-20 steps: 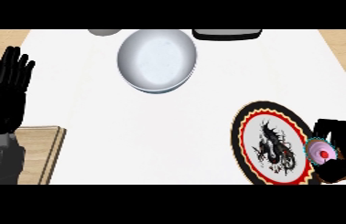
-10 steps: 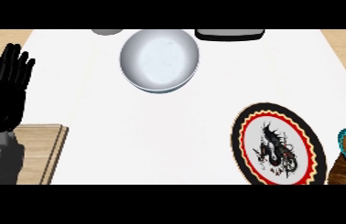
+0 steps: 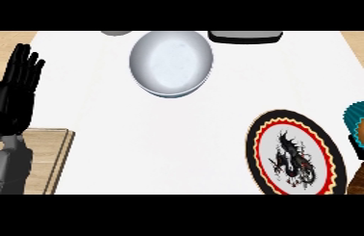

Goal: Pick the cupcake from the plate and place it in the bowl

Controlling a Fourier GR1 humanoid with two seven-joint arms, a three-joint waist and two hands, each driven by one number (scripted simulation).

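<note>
Since the earlier frames the cupcake has left the plate: it now shows only as a teal ribbed wrapper cut by the view's right edge, above and right of the plate. Right hand: barely in view, a dark sliver directly under the wrapper at the edge; whether it is clenched on the cupcake cannot be told from this view. Judgement: the pick appears done, since the plate carries only its dragon motif.

Left hand: released, fingers straight and upward, resting at the view's left edge, well apart from the cupcake and taking no part. A wooden board lies just below it.

The bowl stands far to the left of and above the cupcake, nothing in it. Judgement: placement remains; the carry must cross leftward over the white counter.
</note>
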